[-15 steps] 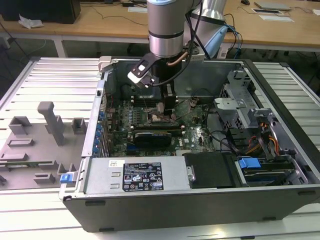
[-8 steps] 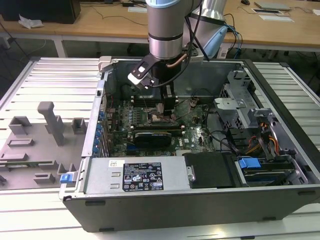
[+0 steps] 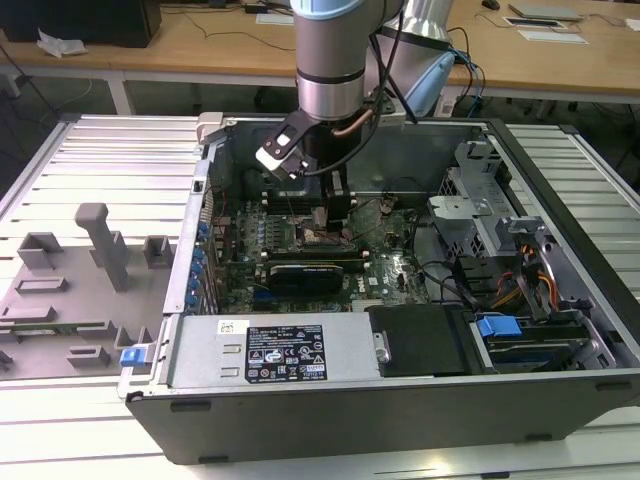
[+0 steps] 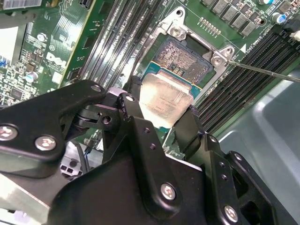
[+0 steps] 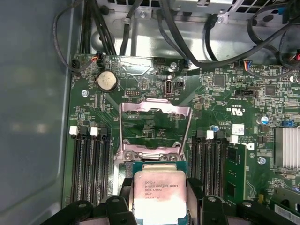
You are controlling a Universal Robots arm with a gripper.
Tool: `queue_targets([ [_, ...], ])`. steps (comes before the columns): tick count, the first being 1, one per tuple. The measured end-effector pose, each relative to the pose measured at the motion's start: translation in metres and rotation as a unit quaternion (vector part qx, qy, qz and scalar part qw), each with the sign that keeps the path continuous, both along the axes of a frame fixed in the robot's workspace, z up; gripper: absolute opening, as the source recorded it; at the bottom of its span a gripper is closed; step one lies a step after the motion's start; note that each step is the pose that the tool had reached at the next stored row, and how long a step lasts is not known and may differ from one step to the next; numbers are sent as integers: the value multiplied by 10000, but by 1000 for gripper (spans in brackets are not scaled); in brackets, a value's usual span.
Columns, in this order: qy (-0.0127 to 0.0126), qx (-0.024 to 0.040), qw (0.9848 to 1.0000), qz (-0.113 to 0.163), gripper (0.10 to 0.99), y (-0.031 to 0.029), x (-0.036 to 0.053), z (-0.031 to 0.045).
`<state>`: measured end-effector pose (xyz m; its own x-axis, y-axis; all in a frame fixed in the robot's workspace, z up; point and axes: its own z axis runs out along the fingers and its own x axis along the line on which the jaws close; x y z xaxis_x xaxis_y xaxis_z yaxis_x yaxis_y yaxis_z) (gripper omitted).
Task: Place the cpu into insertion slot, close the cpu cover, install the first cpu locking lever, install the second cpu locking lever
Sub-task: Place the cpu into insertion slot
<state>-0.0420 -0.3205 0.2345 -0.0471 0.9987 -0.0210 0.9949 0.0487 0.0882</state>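
Step one in hand: my gripper (image 4: 161,113) clamps cpu (image 4: 165,96) by two edges, close above bare insertion slot (image 4: 184,57), not seated. cpu cover (image 5: 155,107) stands raised. I judge seating needs chip square, level.

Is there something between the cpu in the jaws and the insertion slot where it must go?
Nothing visible does. The gripper holds the cpu close by the insertion slot, whose contact field lies bare. The cpu cover stands open, off the slot.
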Motion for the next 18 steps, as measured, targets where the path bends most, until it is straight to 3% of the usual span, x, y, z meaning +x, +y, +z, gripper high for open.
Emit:
queue_targets([
  [8,0,-1,10000,0,537,24,-16,-50],
  [12,1,-6,10000,-6,537,25,-77,-103],
  [18,1,-18,9999,-100,537,41,-100,-174],
])
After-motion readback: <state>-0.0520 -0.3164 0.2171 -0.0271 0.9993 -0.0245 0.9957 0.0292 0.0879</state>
